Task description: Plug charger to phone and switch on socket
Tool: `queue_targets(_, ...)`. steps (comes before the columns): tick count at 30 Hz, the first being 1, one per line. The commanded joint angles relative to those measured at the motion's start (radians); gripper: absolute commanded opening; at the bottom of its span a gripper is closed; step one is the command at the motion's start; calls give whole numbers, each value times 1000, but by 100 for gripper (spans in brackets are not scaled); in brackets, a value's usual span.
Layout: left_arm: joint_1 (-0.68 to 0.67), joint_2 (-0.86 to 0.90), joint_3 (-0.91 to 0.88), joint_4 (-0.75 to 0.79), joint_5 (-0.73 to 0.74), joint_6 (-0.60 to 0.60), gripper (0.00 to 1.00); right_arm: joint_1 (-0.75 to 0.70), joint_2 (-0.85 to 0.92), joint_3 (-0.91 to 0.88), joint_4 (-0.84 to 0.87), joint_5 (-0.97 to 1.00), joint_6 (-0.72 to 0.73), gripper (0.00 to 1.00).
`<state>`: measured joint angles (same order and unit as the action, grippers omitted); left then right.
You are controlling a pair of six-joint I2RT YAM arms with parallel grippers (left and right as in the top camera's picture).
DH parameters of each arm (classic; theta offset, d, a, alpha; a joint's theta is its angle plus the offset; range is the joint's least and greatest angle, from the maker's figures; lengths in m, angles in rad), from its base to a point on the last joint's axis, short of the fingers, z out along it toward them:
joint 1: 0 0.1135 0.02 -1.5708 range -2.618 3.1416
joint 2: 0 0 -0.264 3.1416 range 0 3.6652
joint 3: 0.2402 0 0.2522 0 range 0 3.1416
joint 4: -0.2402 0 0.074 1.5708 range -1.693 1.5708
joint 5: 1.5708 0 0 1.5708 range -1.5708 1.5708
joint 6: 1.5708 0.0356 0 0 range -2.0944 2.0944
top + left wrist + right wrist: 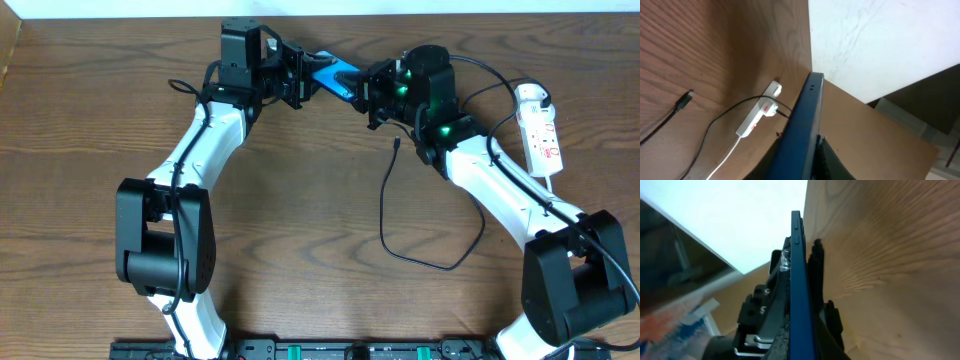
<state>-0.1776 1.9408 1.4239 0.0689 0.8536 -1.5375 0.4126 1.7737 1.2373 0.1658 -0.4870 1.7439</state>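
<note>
The left gripper has its jaws clamped on the left end of the phone, which is held off the table at the far edge. The right gripper pinches the phone's other end, jaws tight. Just below it, the tip of the charger lies loose on the wood. Its cable loops right to the socket, with the plug seated there.

Close to the far edge of the brown wooden table, about midway along it, the left gripper and the right gripper each clamp one end of a slim blue smartphone. A thin black charger cable loops toward the near edge. Its small connector tip lies free on the wood. A narrow white power strip with red markings lies near the far right corner.
</note>
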Motion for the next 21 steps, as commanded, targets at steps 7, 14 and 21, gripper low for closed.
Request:
queue_targets(7, -2, -20, 25, 16, -10, 13, 7, 34, -4, 10, -12, -104, -27, 8)
queue_targets(14, 4, -20, 25, 16, -10, 21, 7, 34, -4, 10, -13, -107, -32, 37)
queue_targets(21, 51, -20, 25, 16, 45, 170, 7, 21, -4, 10, -41, -78, -188, 63)
